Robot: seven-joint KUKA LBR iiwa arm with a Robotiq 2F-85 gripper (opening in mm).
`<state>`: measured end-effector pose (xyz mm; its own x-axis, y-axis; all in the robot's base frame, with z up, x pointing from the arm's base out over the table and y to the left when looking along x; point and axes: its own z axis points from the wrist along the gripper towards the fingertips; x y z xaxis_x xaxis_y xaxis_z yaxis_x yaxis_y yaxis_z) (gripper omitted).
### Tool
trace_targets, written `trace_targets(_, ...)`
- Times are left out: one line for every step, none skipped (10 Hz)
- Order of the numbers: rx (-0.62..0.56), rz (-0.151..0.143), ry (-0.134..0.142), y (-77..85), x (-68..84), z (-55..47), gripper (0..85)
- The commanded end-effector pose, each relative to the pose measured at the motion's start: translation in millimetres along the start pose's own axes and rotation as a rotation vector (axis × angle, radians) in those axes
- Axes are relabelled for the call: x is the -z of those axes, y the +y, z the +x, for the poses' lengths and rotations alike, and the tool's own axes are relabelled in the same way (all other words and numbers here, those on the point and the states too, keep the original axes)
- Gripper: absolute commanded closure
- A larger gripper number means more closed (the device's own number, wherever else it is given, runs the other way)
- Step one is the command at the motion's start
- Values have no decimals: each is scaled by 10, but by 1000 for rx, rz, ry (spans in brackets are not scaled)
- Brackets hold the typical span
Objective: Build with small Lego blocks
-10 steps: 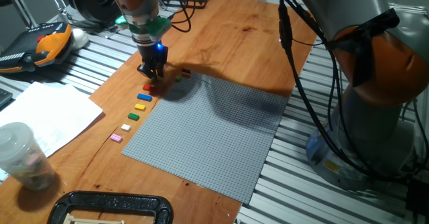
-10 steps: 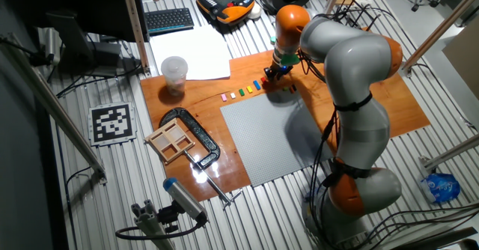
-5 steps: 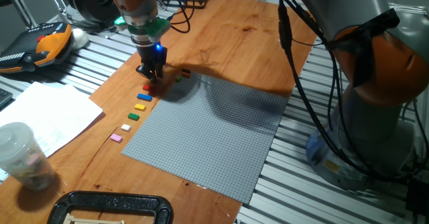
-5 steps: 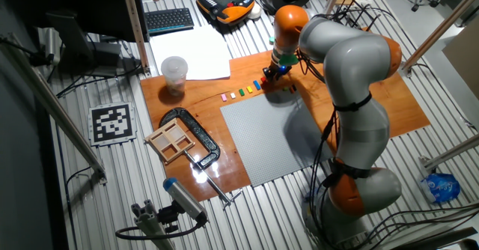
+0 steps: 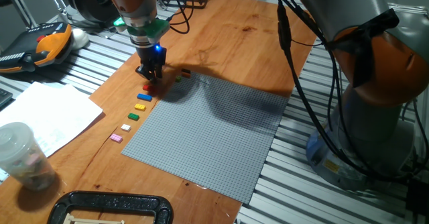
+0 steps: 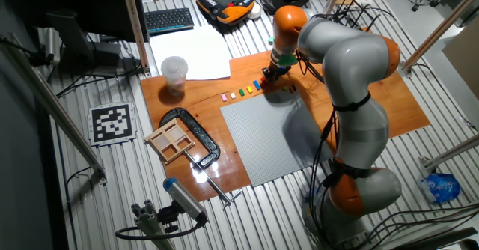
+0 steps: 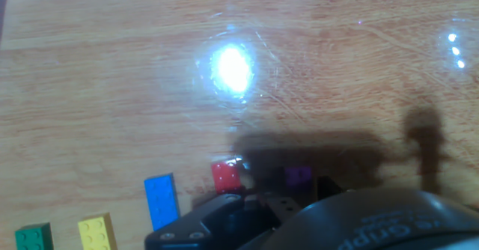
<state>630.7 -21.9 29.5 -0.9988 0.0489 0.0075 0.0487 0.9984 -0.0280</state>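
Note:
The small Lego blocks lie in a row on the wooden board beside the grey baseplate [image 5: 208, 127]: red [image 5: 148, 87], blue [image 5: 144, 97], yellow [image 5: 140, 106], green [image 5: 133, 116], white [image 5: 125, 127] and pink [image 5: 116, 137]. Two darker bricks [image 5: 183, 74] sit at the baseplate's far corner. My gripper [image 5: 151, 75] hangs low, just above the red brick at the far end of the row. The hand view shows the red brick [image 7: 225, 177] right in front of one dark finger [image 7: 217, 206], with blue [image 7: 159, 200], yellow [image 7: 96, 233] and green [image 7: 30, 237] to its left. The finger gap is hidden.
A clear plastic cup [image 5: 23, 155] stands on the left of the board, with white paper beside it. A black clamp [image 5: 110, 207] lies flat on the board. The orange-and-grey arm base [image 5: 375, 83] and its cables [image 5: 295, 70] stand to the right. A teach pendant [image 5: 40, 44] rests at the far left.
My gripper has shifted very slightly to the left in the fixed view. The bricks lie where they were.

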Motion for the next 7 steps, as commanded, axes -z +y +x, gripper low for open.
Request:
trace_targets(0,0,0,1,-2,-1,510)
trace_targets(0,2,0,0,-6,-6,510)
trace_targets(2,2,0,1,-13,-14,510)
trace_targets(3,2,0,-3,-13,-20,680)
trace_targets(3,2,0,-4,-15,-23,680)
trace_targets(6,3,0,-7,-16,-24,680)
trace_targets(11,9,-1,-8,-13,-25,680)
